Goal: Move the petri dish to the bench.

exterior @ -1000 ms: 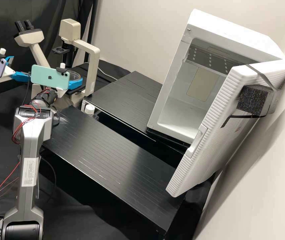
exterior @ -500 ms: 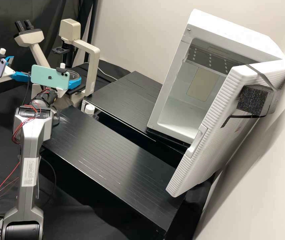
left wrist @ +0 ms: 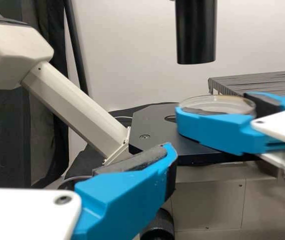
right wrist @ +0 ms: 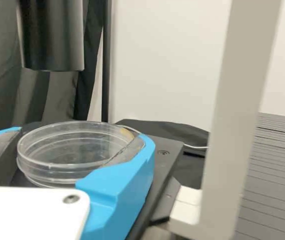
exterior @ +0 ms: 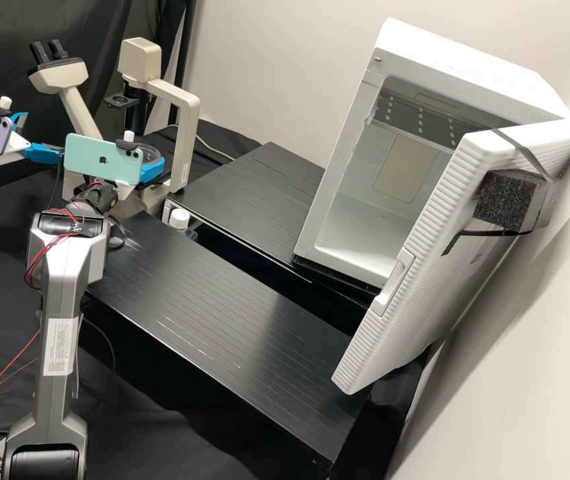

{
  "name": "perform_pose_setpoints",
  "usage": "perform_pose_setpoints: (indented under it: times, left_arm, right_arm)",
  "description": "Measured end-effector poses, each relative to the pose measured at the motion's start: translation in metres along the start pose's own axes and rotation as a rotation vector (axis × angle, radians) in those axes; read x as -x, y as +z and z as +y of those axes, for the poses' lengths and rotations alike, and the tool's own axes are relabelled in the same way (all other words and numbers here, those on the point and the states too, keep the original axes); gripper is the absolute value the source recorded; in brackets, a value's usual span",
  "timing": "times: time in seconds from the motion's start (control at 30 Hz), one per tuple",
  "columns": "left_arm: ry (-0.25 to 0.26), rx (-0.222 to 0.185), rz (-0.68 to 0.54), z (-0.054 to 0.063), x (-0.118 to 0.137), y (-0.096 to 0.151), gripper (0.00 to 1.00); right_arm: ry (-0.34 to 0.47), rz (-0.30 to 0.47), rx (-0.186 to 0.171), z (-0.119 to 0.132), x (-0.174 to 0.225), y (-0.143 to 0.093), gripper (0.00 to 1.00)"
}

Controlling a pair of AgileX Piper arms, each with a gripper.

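Running across the middle of the high view with plenty of black slatted desk. Up from there to a big white cabinet, standing wide open, with a ribbed door angled out near the end of the desk. Across now to the cream microscope, upright beyond the opposite end, complete with dark stage. Next, the grey right arm, to the left of the desk. And in close on the right claw, clamped around the petri dish at the stage! Off to the side for the left claw, spread apart and gripping nothing, near the microscope. Back to the clear, round petri dish, level between both blue fingers; impossible to tell whether touching the stage or just above.
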Motion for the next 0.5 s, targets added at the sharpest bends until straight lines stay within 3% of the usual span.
perform_pose_setpoints:
  times: [0.3, 0.5]
  left_arm:
    - [0.0, 0.0, 0.0, 0.0, 0.0, 0.0, 1.0]
    - [0.0, 0.0, 0.0, 0.0, 0.0, 0.0, 1.0]
  right_arm:
    - [0.038, 0.03, -0.022, 0.028, 0.039, 0.001, 0.0]
    - [0.11, 0.085, -0.027, 0.05, 0.065, -0.004, 0.0]
